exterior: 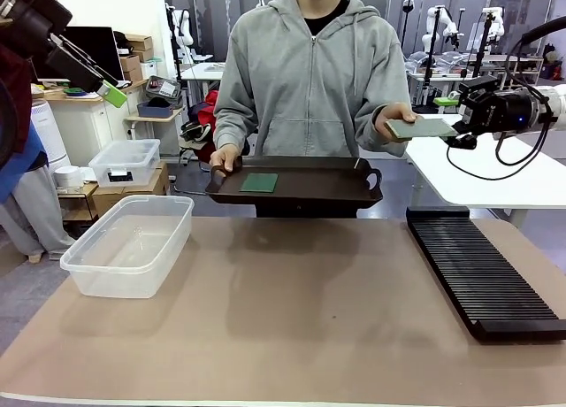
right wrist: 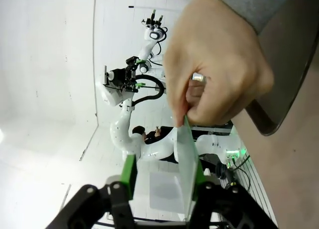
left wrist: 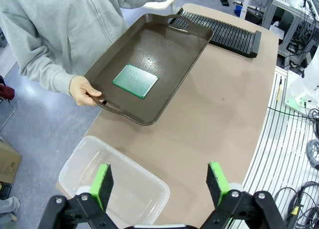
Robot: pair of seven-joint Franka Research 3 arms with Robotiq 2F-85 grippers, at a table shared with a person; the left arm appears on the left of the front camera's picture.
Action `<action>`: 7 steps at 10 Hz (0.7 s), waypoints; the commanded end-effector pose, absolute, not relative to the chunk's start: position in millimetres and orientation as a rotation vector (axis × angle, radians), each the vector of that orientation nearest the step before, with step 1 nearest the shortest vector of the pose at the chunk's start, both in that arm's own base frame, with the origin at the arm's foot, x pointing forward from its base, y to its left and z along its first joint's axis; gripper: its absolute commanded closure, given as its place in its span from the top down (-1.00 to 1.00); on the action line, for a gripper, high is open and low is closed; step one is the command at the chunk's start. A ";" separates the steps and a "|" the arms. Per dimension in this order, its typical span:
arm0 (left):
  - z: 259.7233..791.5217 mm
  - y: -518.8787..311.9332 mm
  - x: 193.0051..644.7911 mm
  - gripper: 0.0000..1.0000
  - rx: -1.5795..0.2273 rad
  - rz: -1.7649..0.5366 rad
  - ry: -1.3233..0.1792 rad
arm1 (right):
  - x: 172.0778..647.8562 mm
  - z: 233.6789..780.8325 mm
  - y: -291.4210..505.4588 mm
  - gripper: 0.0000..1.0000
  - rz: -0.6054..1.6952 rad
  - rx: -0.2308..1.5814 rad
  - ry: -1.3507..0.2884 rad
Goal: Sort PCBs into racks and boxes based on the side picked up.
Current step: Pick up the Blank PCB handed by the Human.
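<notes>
A person in a grey hoodie holds a dark brown handled tray (exterior: 305, 193) with 1 hand (exterior: 223, 159); 1 flat green rectangular PCB (exterior: 259, 183) lies on it. The other hand (exterior: 395, 119) holds a greyish-green flat board (exterior: 423, 128) out to the black right gripper (exterior: 460, 129), which is at its outer edge. On the tan table (exterior: 292, 318) sit a clear plastic tub (exterior: 128, 245) at left and a long black slotted rack (exterior: 482, 274) at right.

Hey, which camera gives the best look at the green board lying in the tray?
The left wrist view: it looks down on the PCB in the tray, hole grid visible. The front view shows it foreshortened, a plain green patch.
</notes>
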State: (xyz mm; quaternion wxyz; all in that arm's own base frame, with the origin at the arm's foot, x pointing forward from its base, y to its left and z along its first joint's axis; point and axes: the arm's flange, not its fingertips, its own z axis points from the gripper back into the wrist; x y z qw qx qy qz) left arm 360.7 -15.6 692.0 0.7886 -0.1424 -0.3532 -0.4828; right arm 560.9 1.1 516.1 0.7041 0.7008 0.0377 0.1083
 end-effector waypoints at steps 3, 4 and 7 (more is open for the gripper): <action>690.2 -15.5 361.3 1.00 -0.305 -1.041 -0.766 | 564.2 517.2 -3.1 -1.00 0.262 1.587 0.111; 690.2 -15.5 361.3 1.00 -0.305 -1.041 -0.766 | 563.5 517.3 -3.1 -1.00 0.266 1.587 0.119; 690.2 -15.5 361.3 1.00 -0.305 -1.041 -0.766 | 562.6 516.5 -2.5 -1.00 0.278 1.570 0.155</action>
